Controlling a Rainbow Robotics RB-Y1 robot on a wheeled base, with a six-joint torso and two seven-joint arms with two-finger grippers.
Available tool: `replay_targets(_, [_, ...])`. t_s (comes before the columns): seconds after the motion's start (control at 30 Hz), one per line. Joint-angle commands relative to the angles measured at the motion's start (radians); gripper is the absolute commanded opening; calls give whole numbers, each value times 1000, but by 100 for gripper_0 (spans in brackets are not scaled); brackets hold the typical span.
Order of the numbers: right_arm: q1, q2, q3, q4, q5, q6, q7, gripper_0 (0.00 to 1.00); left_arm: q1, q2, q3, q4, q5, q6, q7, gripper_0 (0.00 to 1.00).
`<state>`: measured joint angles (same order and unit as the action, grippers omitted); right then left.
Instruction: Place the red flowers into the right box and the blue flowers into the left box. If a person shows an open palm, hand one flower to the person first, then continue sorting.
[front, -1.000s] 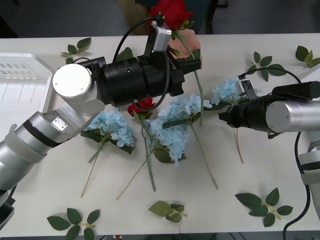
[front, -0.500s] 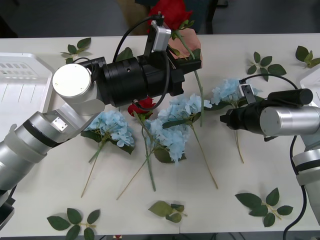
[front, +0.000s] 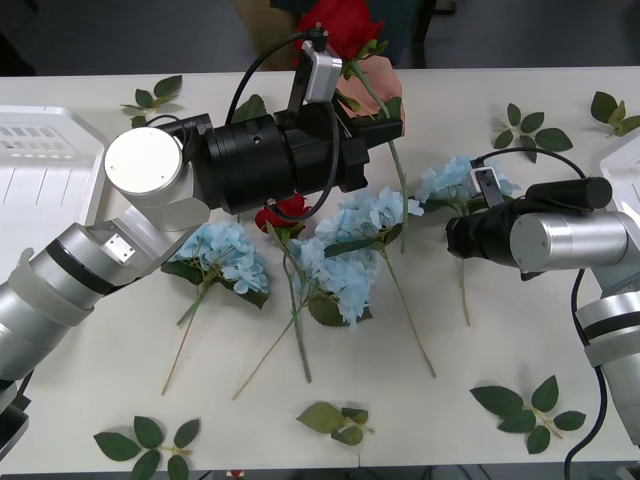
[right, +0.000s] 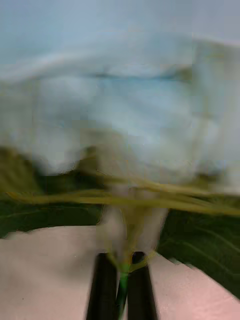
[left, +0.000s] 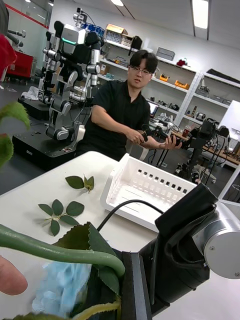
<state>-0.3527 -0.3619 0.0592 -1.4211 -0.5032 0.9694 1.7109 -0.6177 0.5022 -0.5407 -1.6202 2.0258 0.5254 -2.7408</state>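
Left end effector (front: 385, 122): closed on the stem of a red rose (front: 345, 25), held over a person's hand (front: 378, 85) at the tabletop's (front: 560, 360) far edge. Handover in hand; release comes next.

Right end effector (front: 452, 235): pinching a blue flower (front: 450, 183) by its stem. Next: carry to the right box.

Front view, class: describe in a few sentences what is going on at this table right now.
The left gripper holds a red rose up at the table's far edge, against a person's hand. The right gripper is shut on the stem of a blue hydrangea on the right side. Other blue flowers and another rose lie unsorted on the table.
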Motion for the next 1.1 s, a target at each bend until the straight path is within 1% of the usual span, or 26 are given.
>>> replay_targets(0.03, [-15, -17, -35, -82, -83, 48, -16, 0, -13, -10, -13, -30, 16, 2, 36, 0])
replay_targets(0.2, [40, -51, -131, -269, -193, 201, 3, 0, -13, -8, -12, -30, 16, 2, 36, 0])
replay_targets(0.37, [100, -54, -289, -478, -414, 356, 15, 0, -13, -10, -13, -30, 17, 2, 36, 0])
replay_targets(0.5, [123, -54, -380, -602, -558, 382, 21, 0, -13, -10, -13, -30, 17, 2, 36, 0])
replay_targets(0.57, [127, -52, -406, -650, -600, 381, 23, 0, -13, -10, -12, -30, 19, 2, 36, 0])
replay_targets(0.63, [126, -48, -418, -690, -630, 362, 24, 0, -13, -8, -13, -30, 19, 2, 36, 0])
replay_targets(0.77, [121, -31, -400, -760, -627, 218, 24, 0, -13, -8, -13, -30, 20, 2, 36, 0])
replay_targets(0.9, [110, -31, -355, -771, -548, 54, 29, 0, -13, -10, -12, -30, 20, 2, 36, 0])
replay_targets(0.97, [103, -29, -315, -769, -502, -37, 27, 0, -11, -8, -13, -30, 22, 2, 36, 0])
replay_targets(1.1, [57, -26, -245, -754, -397, -115, 12, 0, -11, -8, -13, -30, 20, 2, 36, 0])
